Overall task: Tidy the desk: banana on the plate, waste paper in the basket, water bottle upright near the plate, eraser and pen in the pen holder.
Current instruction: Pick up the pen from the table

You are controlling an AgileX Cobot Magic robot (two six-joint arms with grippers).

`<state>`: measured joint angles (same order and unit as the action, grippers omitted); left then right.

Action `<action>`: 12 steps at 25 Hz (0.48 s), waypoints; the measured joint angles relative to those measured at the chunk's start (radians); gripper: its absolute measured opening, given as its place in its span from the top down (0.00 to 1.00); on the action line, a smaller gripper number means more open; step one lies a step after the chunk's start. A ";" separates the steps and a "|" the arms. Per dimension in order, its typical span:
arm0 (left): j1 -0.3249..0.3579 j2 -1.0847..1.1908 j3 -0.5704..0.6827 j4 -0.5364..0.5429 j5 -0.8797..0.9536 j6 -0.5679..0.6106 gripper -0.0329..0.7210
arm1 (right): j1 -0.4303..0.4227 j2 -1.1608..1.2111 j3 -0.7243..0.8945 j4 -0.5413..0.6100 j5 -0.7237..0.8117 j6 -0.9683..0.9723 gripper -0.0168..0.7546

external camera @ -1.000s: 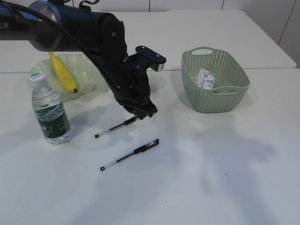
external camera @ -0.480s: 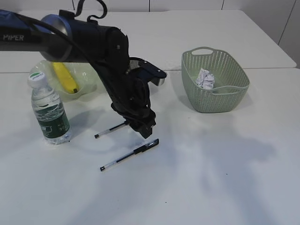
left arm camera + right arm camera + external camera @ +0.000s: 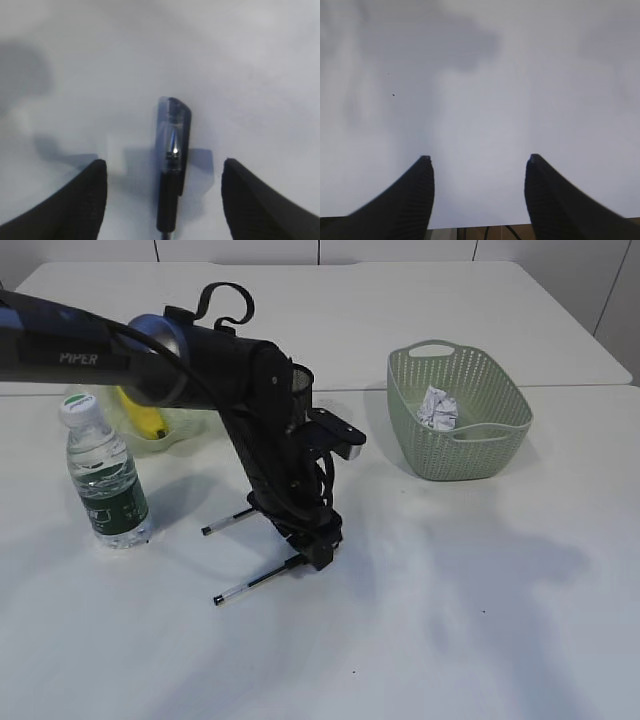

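Your left claw (image 3: 318, 552) is hanging low over the counter (image 3: 480, 620), its fingers (image 3: 85, 200) standing apart with the capped end of the near pen (image 3: 172, 150) lying between them, touching neither side in the left wrist view. The rest of that pen (image 3: 255, 582) is pointing out toward the lower left. The second pen (image 3: 228, 520) is lying just behind the arm, roughly parallel to the first, with bare white surface between the two.

The water bottle (image 3: 104, 480) is standing upright on the left, just in front of the plate (image 3: 180, 420), which is holding the banana (image 3: 140, 412) (the arm is covering most of both). The pen holder (image 3: 300, 380) is showing only as a dark mesh rim behind the arm, so you cannot tell what is in it. The basket (image 3: 458, 425) is sitting well to the right with the crumpled waste paper (image 3: 437, 407) inside.

You are getting wide open room across the front and right of the counter; the far edge is running behind the basket. Your right claw (image 3: 479, 192) is hovering over bare surface, its fingers apart and nothing between them.
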<state>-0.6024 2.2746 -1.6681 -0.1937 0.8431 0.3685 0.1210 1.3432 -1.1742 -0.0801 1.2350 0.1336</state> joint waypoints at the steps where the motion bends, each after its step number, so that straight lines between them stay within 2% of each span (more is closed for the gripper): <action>1: -0.007 0.003 0.000 0.004 0.000 -0.006 0.28 | 0.000 0.000 0.000 0.000 0.000 0.000 0.42; 9: -0.030 0.020 -0.006 0.083 0.012 -0.064 0.30 | 0.000 0.000 0.000 0.000 0.000 -0.002 0.42; 12: -0.030 0.024 -0.012 0.093 0.032 -0.065 0.38 | 0.000 0.000 0.000 0.000 0.000 -0.002 0.42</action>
<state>-0.6322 2.2991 -1.6806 -0.1006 0.8748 0.3031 0.1210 1.3432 -1.1742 -0.0801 1.2350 0.1317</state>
